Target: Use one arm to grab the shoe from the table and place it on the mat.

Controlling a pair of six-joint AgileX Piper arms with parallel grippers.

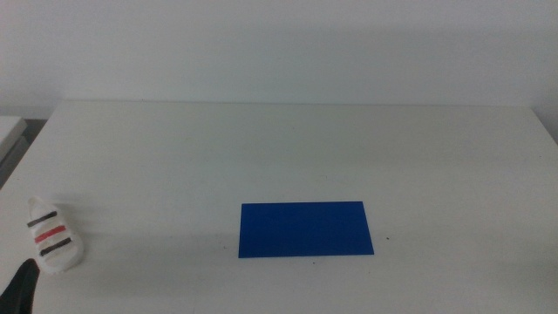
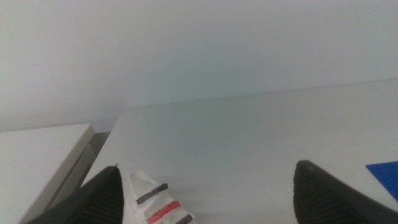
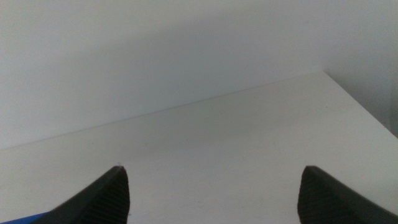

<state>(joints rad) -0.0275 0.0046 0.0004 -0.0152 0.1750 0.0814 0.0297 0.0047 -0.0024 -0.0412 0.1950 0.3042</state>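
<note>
The white shoe (image 1: 54, 235) with black, red and black striped straps lies on the table (image 1: 288, 148) near its left edge. The blue mat (image 1: 305, 229) lies flat at the front middle, well to the right of the shoe. My left gripper (image 1: 22, 288) shows only as a dark tip at the bottom left corner, just in front of the shoe. In the left wrist view the left gripper (image 2: 208, 167) is open and empty, with the shoe (image 2: 158, 205) close to one jaw and a corner of the mat (image 2: 385, 174) at the edge. My right gripper (image 3: 212, 168) is open and empty, out of the middle view.
A white wall stands behind the table's far edge. A second pale surface (image 2: 43, 152) sits beyond the table's left edge. The right wrist view shows bare tabletop and a sliver of the mat (image 3: 25, 219).
</note>
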